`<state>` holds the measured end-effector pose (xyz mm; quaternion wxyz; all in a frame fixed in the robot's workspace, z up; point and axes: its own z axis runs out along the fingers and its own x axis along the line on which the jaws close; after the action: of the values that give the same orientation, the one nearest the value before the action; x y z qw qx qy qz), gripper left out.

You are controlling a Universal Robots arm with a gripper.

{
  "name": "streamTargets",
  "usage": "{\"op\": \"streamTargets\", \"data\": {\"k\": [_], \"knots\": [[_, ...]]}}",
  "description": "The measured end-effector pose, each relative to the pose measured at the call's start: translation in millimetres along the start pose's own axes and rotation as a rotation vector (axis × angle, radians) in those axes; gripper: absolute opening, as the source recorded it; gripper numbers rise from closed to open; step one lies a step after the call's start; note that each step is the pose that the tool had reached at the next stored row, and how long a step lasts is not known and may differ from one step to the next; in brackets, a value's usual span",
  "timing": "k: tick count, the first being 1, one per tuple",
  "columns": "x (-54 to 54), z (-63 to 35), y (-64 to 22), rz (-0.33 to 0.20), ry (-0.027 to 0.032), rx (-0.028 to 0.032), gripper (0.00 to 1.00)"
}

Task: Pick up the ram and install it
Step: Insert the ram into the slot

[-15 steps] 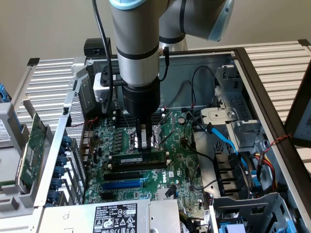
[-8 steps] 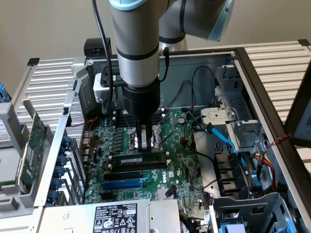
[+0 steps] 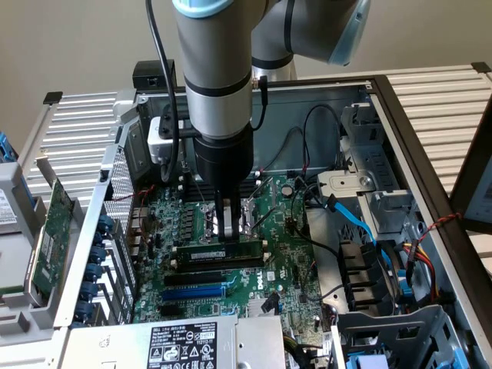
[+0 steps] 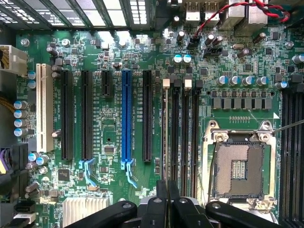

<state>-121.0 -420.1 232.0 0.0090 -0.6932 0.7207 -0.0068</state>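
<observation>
Fingers (image 3: 219,219) of the gripper (image 3: 222,238) are pinched together on the thin top edge of the ram (image 3: 204,253). In the wrist view the two black fingers (image 4: 161,197) meet right over the ram (image 4: 165,137), seen there edge-on as a pale, hair-thin line. The ram is a long, narrow green stick with dark chips and a small white label. It stands on edge along a black slot (image 4: 183,137) in the middle of the motherboard (image 3: 288,261), just near of the CPU socket (image 4: 240,171). Whether it is pressed fully home cannot be told, as its lower edge is sunk in the slot. The motherboard is glossy green and studded with round silver-topped capacitors (image 4: 183,58). It also carries a row of long black slots, one blue slot (image 4: 126,114) and one white slot (image 4: 43,109). The socket is a square metal frame around a fine grid of contacts. The arm (image 3: 215,84), a smooth grey cylinder, hides the far part of the board. The case (image 3: 400,131) is dull grey sheet metal. A larger green card (image 3: 48,238) stands outside it at the exterior view's left, partly cut off by its bracket.
</observation>
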Motion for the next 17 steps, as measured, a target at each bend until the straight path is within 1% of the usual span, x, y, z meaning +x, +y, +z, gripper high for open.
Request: {"op": "streamTargets", "data": {"k": [12, 15, 17], "knots": [[-0.1, 0.5, 0.3, 0.000, -0.0003, 0.0008, 0.12], [-0.1, 0.5, 0.3, 0.001, -0.0010, 0.0008, 0.12], [0.0, 0.5, 0.3, 0.001, -0.0026, 0.0006, 0.12]]}}
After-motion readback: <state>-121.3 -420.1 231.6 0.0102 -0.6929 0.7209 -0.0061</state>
